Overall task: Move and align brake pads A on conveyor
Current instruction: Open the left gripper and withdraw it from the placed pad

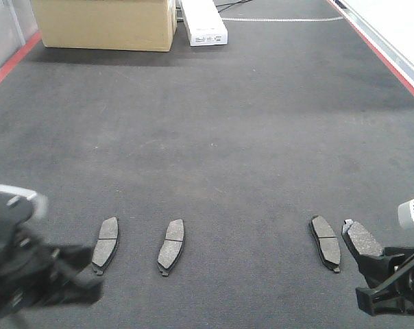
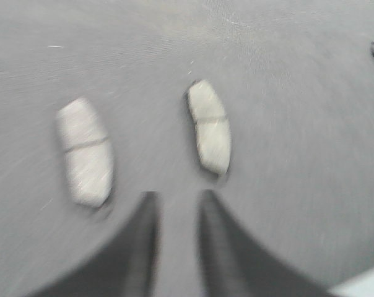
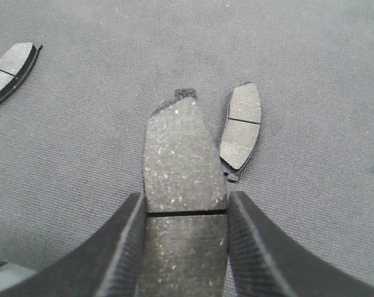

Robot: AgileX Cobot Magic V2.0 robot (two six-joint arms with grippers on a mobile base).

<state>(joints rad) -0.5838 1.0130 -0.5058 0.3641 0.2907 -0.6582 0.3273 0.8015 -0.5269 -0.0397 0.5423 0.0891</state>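
four brake pads are in view on the conveyor [image 1: 214,137], a charcoal belt with red edge strips. three lie flat near the front: the left pad [image 1: 106,244], the middle pad [image 1: 171,246] and the right pad [image 1: 325,242]. the fourth pad [image 3: 184,179] is pinched between the jaws of the right gripper [image 3: 186,216], tilted just beside the right pad. the left gripper [image 2: 178,241] hovers low over the belt, its jaws a little apart and holding nothing, near the left and middle pads. a cardboard box [image 1: 104,24] and a white case [image 1: 203,22] stand at the far end; the case's print is too small to read.
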